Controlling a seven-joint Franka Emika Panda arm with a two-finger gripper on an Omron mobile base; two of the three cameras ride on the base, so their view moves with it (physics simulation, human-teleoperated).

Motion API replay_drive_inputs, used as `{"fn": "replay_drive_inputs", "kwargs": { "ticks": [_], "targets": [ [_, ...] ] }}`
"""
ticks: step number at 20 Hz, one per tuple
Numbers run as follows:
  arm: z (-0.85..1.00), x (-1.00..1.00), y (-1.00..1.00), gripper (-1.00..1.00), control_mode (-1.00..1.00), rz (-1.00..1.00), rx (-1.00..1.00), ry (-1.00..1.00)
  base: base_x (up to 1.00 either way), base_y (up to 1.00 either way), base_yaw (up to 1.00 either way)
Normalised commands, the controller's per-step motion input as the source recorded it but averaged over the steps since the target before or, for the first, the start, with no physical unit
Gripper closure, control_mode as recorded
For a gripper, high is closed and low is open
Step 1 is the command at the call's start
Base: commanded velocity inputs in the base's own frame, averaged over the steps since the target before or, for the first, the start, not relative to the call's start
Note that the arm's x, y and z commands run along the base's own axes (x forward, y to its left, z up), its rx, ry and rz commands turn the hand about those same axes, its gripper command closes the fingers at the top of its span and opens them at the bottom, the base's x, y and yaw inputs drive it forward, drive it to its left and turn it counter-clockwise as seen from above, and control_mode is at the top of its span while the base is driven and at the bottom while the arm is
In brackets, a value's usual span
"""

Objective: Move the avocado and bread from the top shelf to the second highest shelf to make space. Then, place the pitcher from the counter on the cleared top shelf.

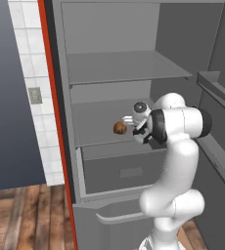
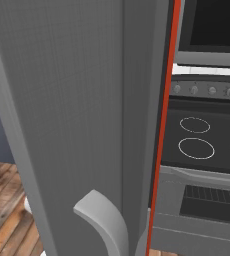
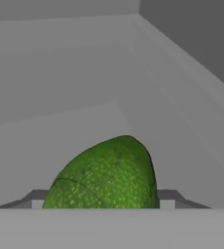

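Observation:
The dark-green avocado (image 3: 106,175) sits close up between my gripper's (image 3: 102,198) two fingertips, touching both, so the gripper is shut on it. In the left base view the gripper (image 1: 130,121) reaches into the open fridge just above the second highest shelf (image 1: 92,134). The avocado looks orange-brown there, right at the fingertips on their left. The top shelf (image 1: 124,68) above is bare. The pitcher and the counter are out of view.
A boxy grey drawer (image 1: 124,171) lies under the second shelf. The fridge's door bins (image 1: 217,88) stand at the right. In the right base view the grey fridge door (image 2: 72,115) with its curved handle (image 2: 102,220) is near, and a stove (image 2: 207,140) beyond it.

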Motion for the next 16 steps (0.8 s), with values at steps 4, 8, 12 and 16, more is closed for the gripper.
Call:
{"fn": "replay_drive_inputs", "kwargs": {
  "ticks": [4,8,12,16],
  "targets": [
    [-0.27,0.77,-0.09,-1.0,-1.0,-0.03,0.0,0.0,0.0,0.0,0.0],
    [-0.27,0.49,0.0,-1.0,-1.0,-0.02,-0.02,0.0,0.0,0.0,0.0],
    [-0.12,0.04,0.0,-1.0,-1.0,-0.03,-0.03,0.0,0.0,0.0,0.0],
    [0.0,-0.1,0.01,-1.0,-1.0,-0.03,0.0,0.0,0.0,0.0,0.0]
  ]
}}
